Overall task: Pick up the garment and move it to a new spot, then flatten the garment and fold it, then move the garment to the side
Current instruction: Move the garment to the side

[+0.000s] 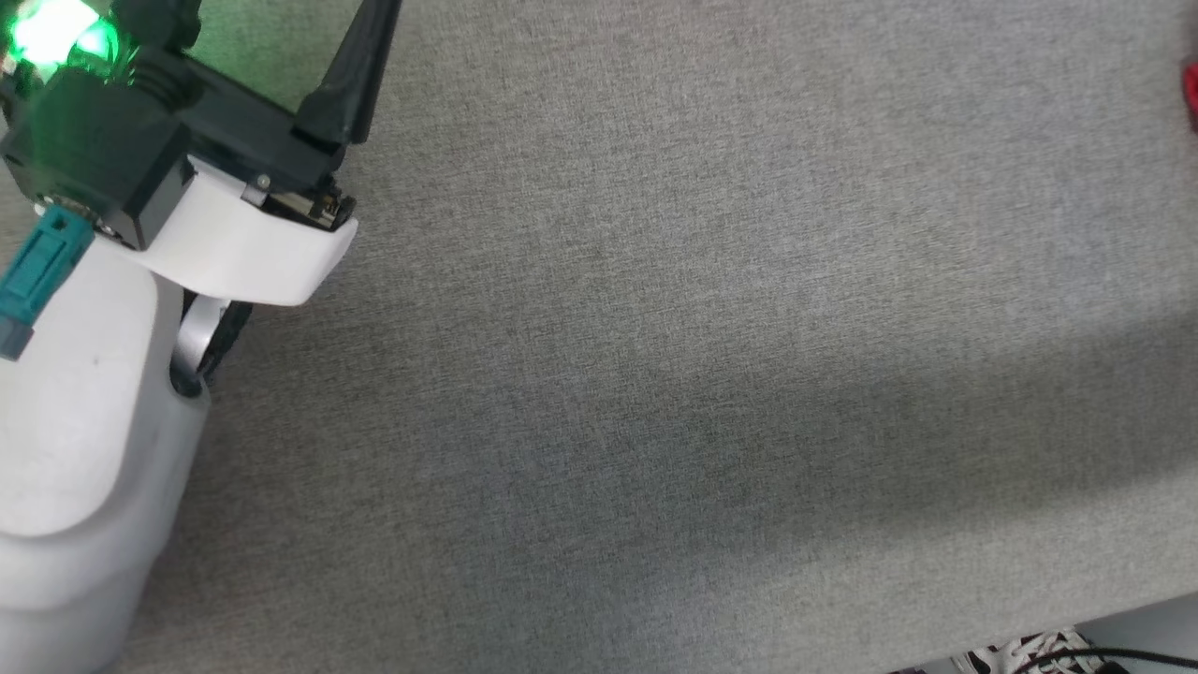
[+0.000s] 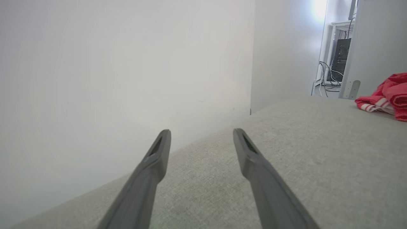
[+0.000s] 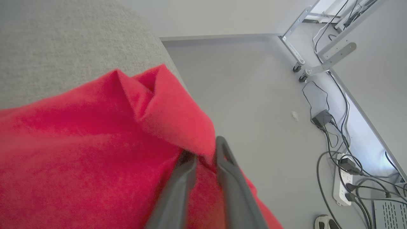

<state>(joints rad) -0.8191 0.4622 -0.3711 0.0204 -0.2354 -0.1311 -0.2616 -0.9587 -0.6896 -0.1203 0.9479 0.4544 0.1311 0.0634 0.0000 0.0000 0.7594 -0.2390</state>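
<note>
Shows garment crumpled, unfolded; right end effector narrowly parted at a fold, grip unclear; left end effector wide open. Leaves flattening, folding.

Head looks down; both wrists are low, only the right at the garment.

On the head view I get only a red sliver of the garment at the far right edge; the rest is cut off. The left gripper's fingers pass out of the top edge there, tips unseen. From the left wrist, the garment runs off the right edge. From the right wrist it is close and blurred, cut by the left and bottom edges. A fold covers the right gripper's tips, so I can't tell whether it grips the cloth. A pale shape is cropped by the bottom edge; I can't tell what it is.
</note>
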